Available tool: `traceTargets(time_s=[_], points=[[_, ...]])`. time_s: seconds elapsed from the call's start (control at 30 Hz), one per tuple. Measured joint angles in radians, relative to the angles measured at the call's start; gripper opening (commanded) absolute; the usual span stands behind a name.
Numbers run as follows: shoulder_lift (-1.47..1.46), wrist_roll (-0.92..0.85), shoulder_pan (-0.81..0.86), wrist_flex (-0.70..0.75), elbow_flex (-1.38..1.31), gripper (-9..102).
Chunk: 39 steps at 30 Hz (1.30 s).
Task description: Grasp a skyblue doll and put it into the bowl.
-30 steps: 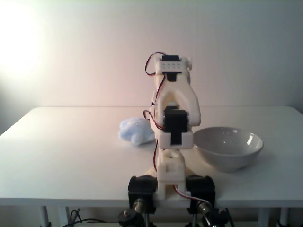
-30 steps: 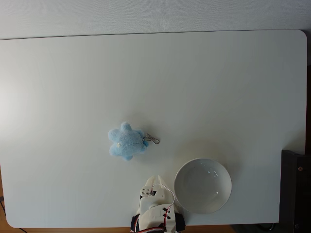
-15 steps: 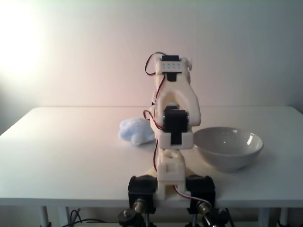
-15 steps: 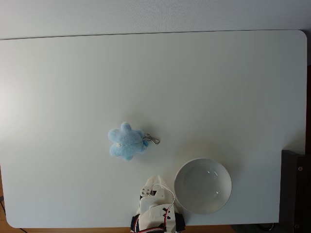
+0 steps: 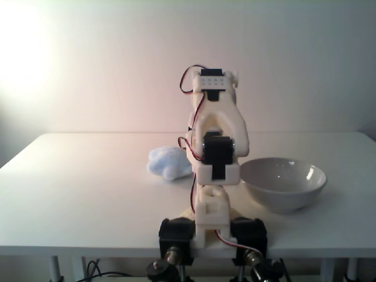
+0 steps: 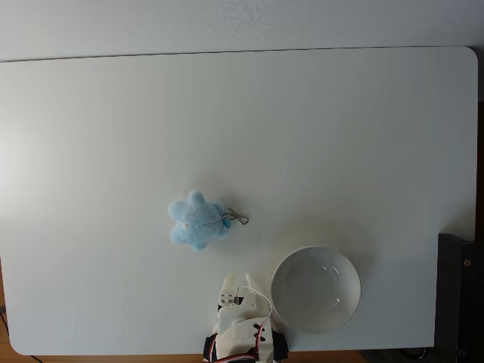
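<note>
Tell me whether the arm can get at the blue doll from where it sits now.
Probably yes. The skyblue doll lies in the open on the table, just ahead of the folded arm, with the bowl off to one side.

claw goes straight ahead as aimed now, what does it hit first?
In the top-down fixed view the claw points up the picture; that line passes just right of the skyblue doll, near its keychain clip. Beyond that, bare table. Height unclear.

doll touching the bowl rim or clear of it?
Apart. In the fixed view from above, bare white table separates the skyblue doll and its keychain clip from the bowl, which sits lower right of it.
</note>
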Motion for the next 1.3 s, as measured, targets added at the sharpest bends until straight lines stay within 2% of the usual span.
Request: traceTargets(time_s=[0.17, 0.3, 0.5, 0.77, 1.1, 1.3], points=[[0.000, 0.003, 0.002, -0.067, 0.000, 37], [0.000, 0.003, 0.012, -0.164, -0.008, 42], [0.000, 0.005, 0.028, -0.290, -0.008, 42], [0.000, 0.005, 0.028, -0.310, -0.055, 42], [-0.008, 0.083, 0.028, -0.310, -0.341, 42], [-0.244, 0.089, 0.029, -0.310, -0.568, 42]])
